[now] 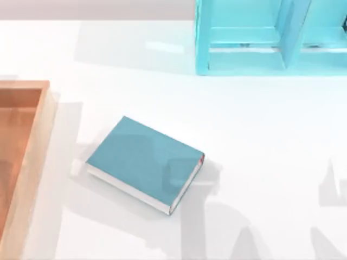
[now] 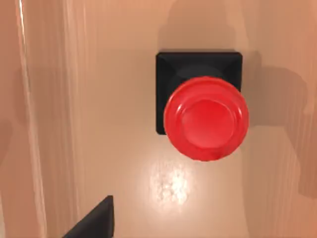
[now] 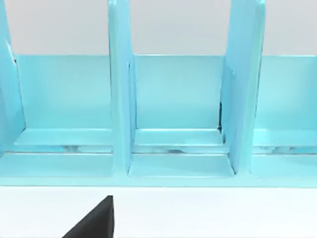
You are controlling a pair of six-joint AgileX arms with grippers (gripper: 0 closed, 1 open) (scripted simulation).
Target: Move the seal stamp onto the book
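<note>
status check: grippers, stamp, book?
Left gripper above seal stamp, which stands on wooden tray. Book flat mid-table, nothing on top. Right arm facing blue shelf.

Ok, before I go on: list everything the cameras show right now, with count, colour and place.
book: one, teal-blue cover, white page edges, small red mark at a corner; flat on the white table, near the middle of the top view, nothing on it.
seal stamp: one, black square base, glossy red round knob; standing on a wooden surface, seen from above in the left wrist view.
wooden tray: one, light brown; at the table's left edge.
shelf unit: one, light blue, with upright dividers; at the far right of the table, facing the right wrist camera.
left gripper: one dark finger tip, above the wooden surface near the stamp.
right gripper: one dark finger tip, facing the shelf.
</note>
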